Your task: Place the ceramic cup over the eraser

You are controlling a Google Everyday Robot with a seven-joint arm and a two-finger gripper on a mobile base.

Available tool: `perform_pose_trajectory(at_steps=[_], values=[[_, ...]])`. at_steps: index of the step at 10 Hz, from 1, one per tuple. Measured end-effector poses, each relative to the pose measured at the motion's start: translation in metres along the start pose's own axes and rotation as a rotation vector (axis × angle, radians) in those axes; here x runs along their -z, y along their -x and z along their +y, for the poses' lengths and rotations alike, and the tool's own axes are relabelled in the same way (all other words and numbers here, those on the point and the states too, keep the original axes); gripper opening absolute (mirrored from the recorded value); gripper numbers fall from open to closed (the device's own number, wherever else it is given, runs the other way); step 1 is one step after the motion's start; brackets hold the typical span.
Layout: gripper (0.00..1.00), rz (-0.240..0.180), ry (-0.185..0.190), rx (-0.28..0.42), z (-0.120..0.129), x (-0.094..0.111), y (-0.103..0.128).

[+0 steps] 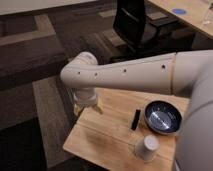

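The off-white ceramic cup stands on the small wooden table near its front edge. The slim black eraser lies flat just behind and left of the cup, apart from it. My gripper hangs from the white arm over the table's left back edge, well left of the eraser and the cup, and holds nothing that I can see. A dark blue round bowl sits right of the eraser.
My white forearm spans the view above the table's back. A black office chair stands behind it, and a long wooden desk with a blue disc is at the top right. Dark carpet lies around.
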Motion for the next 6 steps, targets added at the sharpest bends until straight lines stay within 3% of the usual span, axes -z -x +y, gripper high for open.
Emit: perform_pose_trajectory(at_steps=[1,2,3,4,5,6], values=[[0.65,0.031,0.035,0.048,-0.007,-0.008,-0.012],[0.65,0.05,0.044,0.106,-0.015,-0.014,-0.019],[0.65,0.081,0.022,0.2,-0.039,-0.017,-0.026],[0.65,0.09,0.006,0.223,-0.049,-0.017,-0.027],[0.65,0.103,-0.055,0.289,-0.072,-0.013,-0.026],[0.65,0.111,-0.09,0.343,-0.079,-0.01,-0.025]])
